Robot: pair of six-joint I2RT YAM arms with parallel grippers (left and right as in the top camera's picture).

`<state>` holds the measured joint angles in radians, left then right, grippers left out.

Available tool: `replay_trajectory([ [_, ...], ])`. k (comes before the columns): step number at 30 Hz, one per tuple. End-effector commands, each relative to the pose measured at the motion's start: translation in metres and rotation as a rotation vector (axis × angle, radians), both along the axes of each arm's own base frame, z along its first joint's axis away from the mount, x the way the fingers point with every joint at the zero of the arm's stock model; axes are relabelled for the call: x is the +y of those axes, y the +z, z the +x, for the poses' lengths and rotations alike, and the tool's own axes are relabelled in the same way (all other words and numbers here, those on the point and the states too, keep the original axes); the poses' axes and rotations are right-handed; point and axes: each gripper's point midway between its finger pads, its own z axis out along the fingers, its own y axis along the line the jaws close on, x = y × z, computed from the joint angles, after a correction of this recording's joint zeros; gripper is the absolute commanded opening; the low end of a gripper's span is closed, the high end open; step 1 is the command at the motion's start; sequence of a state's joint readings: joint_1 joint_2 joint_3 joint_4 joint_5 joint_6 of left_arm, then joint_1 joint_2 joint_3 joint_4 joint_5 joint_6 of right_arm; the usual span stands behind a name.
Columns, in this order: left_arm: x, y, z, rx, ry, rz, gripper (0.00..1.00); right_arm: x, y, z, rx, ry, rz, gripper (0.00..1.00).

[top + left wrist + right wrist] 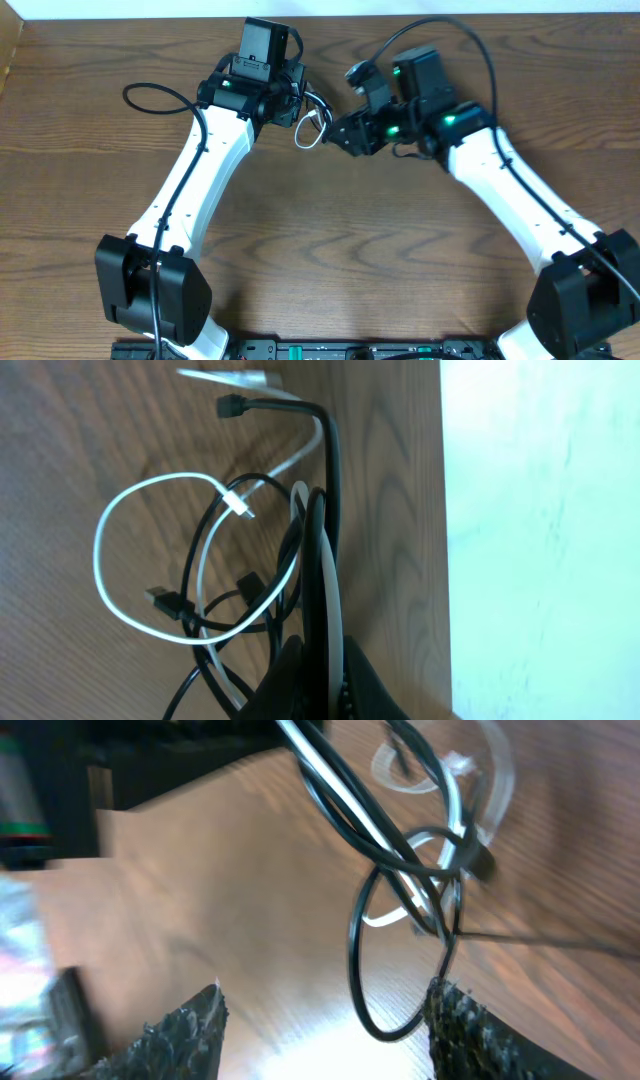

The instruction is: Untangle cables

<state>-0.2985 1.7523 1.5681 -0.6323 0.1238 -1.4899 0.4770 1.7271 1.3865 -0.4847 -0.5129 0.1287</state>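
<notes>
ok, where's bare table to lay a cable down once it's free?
Widest bare patch: the table between the left arm and the right arm, toward the near edge. Also the wood beyond the right arm, far right. Crowded: top centre, where the cables bunch and both arms meet.

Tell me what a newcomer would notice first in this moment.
First, the knot of cables bunched in the left gripper, which is shut on them near the far edge of the table. A white cable loops out wide and a black cable arches over it. Next, the right gripper stands open at the bundle, with a black loop showing between its fingers.
</notes>
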Motion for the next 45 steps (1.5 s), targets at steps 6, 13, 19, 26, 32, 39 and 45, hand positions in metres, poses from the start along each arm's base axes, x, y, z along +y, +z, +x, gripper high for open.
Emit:
replay_trajectory([
  [6,0.013,0.005,-0.004,0.019,0.084,0.019,0.07,-0.002,-0.03,0.017,-0.078,-0.181,-0.221,0.57],
  [13,0.014,0.001,-0.01,0.044,0.083,0.029,0.08,0.013,-0.056,0.022,-0.052,-0.146,-0.207,0.37],
  [19,0.014,0.001,-0.009,0.043,0.083,0.029,0.08,0.016,-0.052,0.026,-0.072,-0.147,-0.189,0.15],
  [26,0.026,-0.001,-0.009,0.04,0.123,0.085,0.07,0.028,-0.012,0.008,-0.11,0.035,-0.053,0.01],
  [32,0.028,-0.001,-0.009,0.037,0.13,0.093,0.08,0.015,0.064,-0.026,-0.197,0.234,0.142,0.01],
  [39,0.028,-0.001,-0.009,0.037,0.13,0.093,0.07,-0.031,0.14,-0.051,-0.298,0.342,0.347,0.01],
  [45,0.028,-0.001,-0.009,0.037,0.13,0.094,0.07,-0.071,0.143,-0.035,-0.275,0.248,0.356,0.01],
])
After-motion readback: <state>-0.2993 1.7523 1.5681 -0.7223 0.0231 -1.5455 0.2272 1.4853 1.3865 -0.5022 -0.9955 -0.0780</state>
